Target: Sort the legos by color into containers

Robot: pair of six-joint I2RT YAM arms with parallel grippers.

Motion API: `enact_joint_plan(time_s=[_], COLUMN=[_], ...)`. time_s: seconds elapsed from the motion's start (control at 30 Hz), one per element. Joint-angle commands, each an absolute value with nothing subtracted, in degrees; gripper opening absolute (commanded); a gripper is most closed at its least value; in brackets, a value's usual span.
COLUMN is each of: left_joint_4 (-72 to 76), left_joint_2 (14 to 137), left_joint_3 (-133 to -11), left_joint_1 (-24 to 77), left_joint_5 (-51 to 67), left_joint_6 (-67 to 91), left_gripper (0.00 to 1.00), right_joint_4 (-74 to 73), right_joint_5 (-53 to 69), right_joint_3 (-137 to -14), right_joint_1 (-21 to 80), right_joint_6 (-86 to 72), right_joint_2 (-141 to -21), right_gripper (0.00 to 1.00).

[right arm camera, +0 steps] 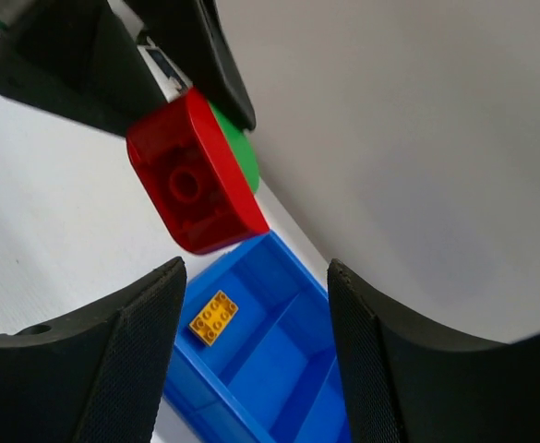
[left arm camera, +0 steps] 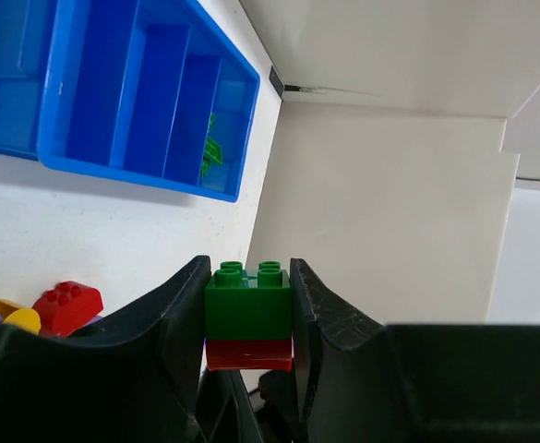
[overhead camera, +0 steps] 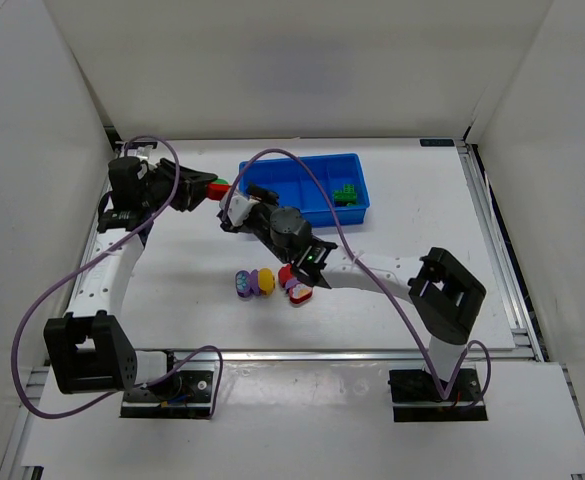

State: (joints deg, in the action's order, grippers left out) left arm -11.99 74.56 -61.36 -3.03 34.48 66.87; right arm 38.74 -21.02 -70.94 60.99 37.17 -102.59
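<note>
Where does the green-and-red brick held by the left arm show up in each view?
Top external: green-and-red brick left of the blue tray.
Left wrist: brick bottom centre, clamped between the left fingers.
Right wrist: brick upper left, red underside showing.
Shared landmark: the blue tray.

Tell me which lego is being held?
The green-on-red plastic brick in the left end effector; others lie on the white table or blue plastic tray.

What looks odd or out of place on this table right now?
The brick in the left gripper is two joined pieces, green on red, held in the air beside the blue tray. It fits no single colour compartment until split. The open right gripper faces it.
</note>
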Motion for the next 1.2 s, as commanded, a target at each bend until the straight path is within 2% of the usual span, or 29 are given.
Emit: enact_joint_plan(time_s=[0.0,0.4,1.17], left_joint_4=[-11.51,-10.81,-16.96], left_joint_2=[72.6,72.95,70.93], left_joint_3=[-60.38,-60.56,-61.08], left_joint_1=[-3.6,-3.43,-0.88], left_joint_5=[33.49,33.05,29.97], left_joint_6=[68.47,70.83,68.47], left_gripper=[0.1,0.1,0.1], right_joint_4=[45.7,41.93,52.82], right_joint_5=[-20.66,-5.72,-8.88], right_joint_3=[-72.78,-67.68,-70.57], right_joint_1=[62.14,61.7,63.54], right_joint_6=[38.85,37.27,57.83], right_joint_2=[-102.13,-97.82,-105.11], right_gripper=[0.67,0.62,0.61])
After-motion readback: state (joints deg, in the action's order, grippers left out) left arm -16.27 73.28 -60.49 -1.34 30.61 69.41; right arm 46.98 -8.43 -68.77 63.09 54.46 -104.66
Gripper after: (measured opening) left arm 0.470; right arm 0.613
